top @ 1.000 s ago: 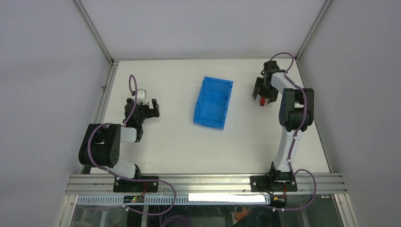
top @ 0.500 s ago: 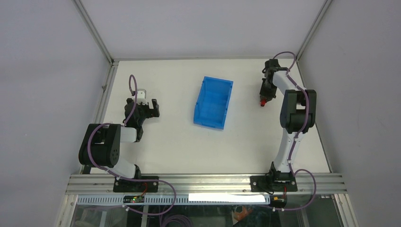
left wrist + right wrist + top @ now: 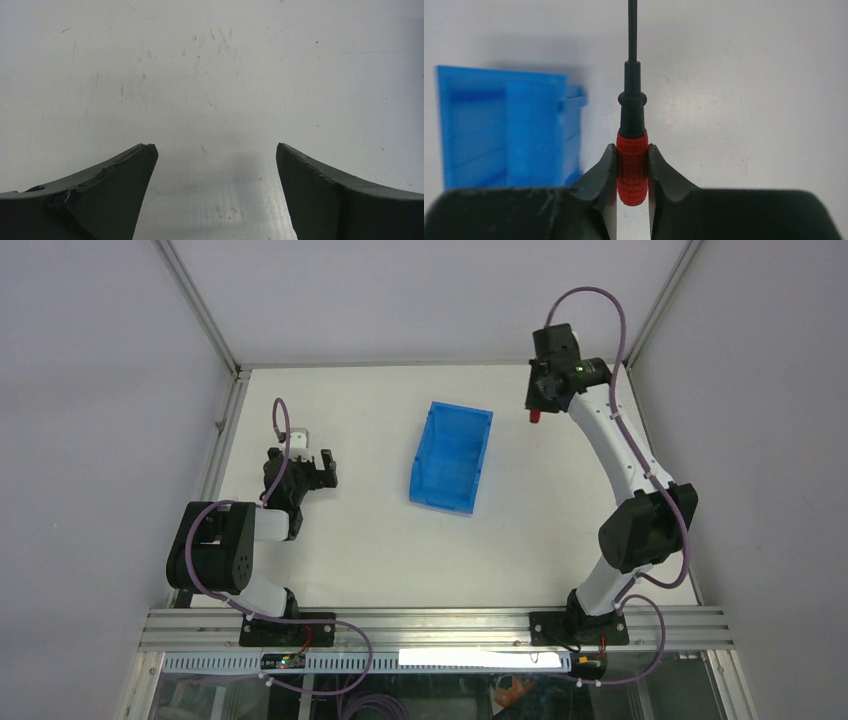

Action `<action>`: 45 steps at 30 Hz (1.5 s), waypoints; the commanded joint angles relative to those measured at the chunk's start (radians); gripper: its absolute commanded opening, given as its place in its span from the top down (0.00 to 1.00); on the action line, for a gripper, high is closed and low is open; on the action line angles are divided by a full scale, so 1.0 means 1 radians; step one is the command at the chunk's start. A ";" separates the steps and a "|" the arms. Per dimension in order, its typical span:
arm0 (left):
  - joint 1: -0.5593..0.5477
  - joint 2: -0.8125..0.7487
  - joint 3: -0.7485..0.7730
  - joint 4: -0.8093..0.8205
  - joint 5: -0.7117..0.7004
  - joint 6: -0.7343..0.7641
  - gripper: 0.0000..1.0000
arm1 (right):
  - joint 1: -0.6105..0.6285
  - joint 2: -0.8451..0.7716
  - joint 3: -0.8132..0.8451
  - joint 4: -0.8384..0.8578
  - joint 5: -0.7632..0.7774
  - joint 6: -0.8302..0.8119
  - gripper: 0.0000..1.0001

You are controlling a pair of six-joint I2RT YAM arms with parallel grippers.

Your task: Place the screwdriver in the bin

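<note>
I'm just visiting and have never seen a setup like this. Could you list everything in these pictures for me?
bin: one, bright blue, empty, middle of the table
screwdriver: one, red handle with black shaft, clamped by its handle in the right gripper, to the right of the bin
table: one, white, scuffed, under everything
walls: pale grey, around the table
rail: one, silver metal, near edge, carrying the arm bases
cables: purple, looped along both arms
left gripper: one, black, fingers apart, holding nothing, left of the bin
right gripper: one, black, closed on the screwdriver
</note>
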 commanded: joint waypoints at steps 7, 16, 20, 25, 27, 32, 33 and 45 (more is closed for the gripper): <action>-0.003 -0.029 0.000 0.029 0.009 -0.019 0.01 | 0.298 -0.029 0.093 0.118 -0.025 0.039 0.96; -0.003 -0.029 0.000 0.029 0.008 -0.019 0.01 | 0.369 0.103 -0.029 0.257 -0.066 0.072 0.96; -0.003 -0.029 0.000 0.029 0.009 -0.019 0.01 | 0.397 0.159 -0.066 0.261 -0.038 0.089 0.96; -0.003 -0.029 0.000 0.029 0.008 -0.019 0.01 | 0.436 0.188 -0.154 0.307 -0.061 0.109 0.95; -0.003 -0.030 0.000 0.029 0.009 -0.019 0.01 | 0.441 0.210 -0.175 0.316 -0.076 0.126 0.95; -0.003 -0.029 0.000 0.029 0.009 -0.019 0.01 | 0.445 0.283 -0.179 0.321 -0.108 0.140 0.93; -0.003 -0.030 0.000 0.029 0.009 -0.019 0.01 | 0.445 0.293 -0.179 0.320 -0.110 0.145 0.92; -0.003 -0.030 0.000 0.029 0.009 -0.019 0.01 | 0.448 0.318 -0.146 0.289 -0.073 0.140 0.57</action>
